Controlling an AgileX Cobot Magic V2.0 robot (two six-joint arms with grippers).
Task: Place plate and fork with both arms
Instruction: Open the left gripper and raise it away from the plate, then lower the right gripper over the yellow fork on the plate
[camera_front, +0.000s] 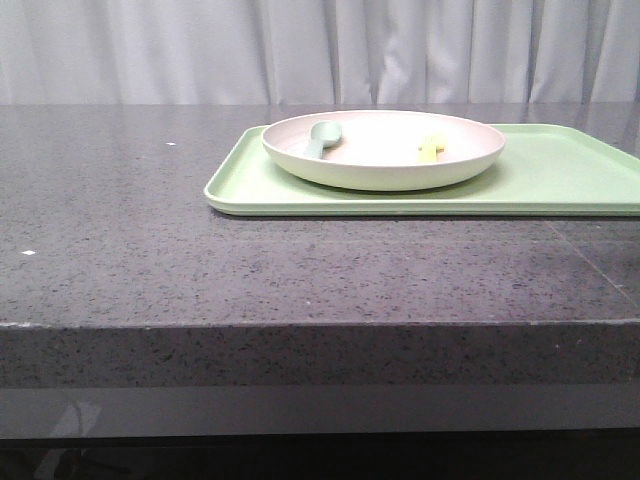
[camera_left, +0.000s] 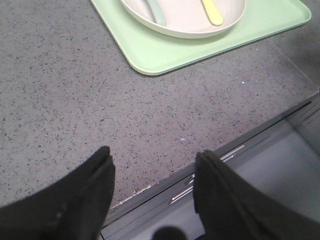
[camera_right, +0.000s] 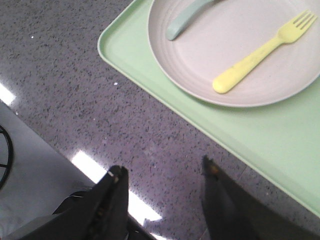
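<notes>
Now the fork (camera_right: 262, 50) lies in the plate (camera_front: 384, 150) on the green tray (camera_front: 560, 180), while left claw (camera_left: 152, 175) and right claw (camera_right: 162, 190) hang released.

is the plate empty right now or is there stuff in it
Not empty. The plate holds the yellow fork and a grey-green spoon, both lying flat inside its rim. The plate itself sits on the green tray.

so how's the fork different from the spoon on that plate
The fork is pale yellow; the spoon is grey-green. The fork ends in short tines, the spoon in a rounded bowl. From the front, the fork lies in the plate's right part, the spoon in its left. Both lie flat inside the plate.
</notes>
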